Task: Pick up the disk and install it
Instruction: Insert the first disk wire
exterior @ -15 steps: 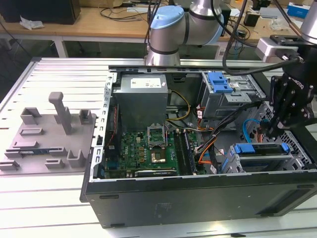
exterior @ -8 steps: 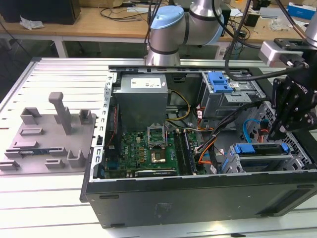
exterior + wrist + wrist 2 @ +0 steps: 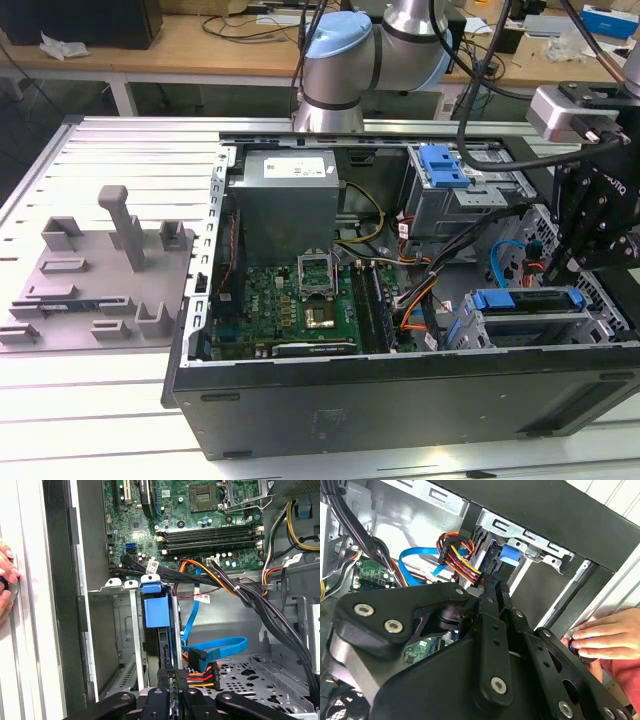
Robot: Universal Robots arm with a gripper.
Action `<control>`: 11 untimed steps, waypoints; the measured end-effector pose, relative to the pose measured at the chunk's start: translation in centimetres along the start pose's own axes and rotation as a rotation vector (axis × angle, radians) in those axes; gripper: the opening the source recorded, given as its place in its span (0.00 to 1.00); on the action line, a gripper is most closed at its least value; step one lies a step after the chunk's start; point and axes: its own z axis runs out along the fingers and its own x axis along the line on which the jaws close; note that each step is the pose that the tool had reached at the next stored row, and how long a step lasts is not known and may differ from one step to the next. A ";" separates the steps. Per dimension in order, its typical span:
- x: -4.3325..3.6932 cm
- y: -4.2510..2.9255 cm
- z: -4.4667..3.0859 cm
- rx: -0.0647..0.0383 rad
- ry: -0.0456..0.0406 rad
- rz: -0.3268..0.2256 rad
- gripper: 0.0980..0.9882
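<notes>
We see the disk [image 3: 156, 611] blue-framed, edge-on in its bay [image 3: 133, 635]; gripper [image 3: 169, 676] pressed together just beside it. Case [image 3: 400, 405] on ribbed metal worktop [image 3: 130, 140].

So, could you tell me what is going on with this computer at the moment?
A robot arm has its gripper down inside an open computer case, at the end of the disk with the blue frame. The disk stands on edge in a slot of the metal drive cage, beside the bundle of cables. Whether it is fully seated I cannot tell. A person's hand rests just outside the case wall.
</notes>
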 end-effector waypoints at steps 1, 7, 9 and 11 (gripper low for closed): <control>0.00 0.00 0.00 0.000 0.0000 0.000 0.07; 0.07 -0.08 0.01 0.000 0.0000 0.000 0.07; 0.18 -0.13 0.03 0.000 0.0000 0.000 0.07; 0.18 -0.13 0.03 0.000 0.0000 0.000 0.07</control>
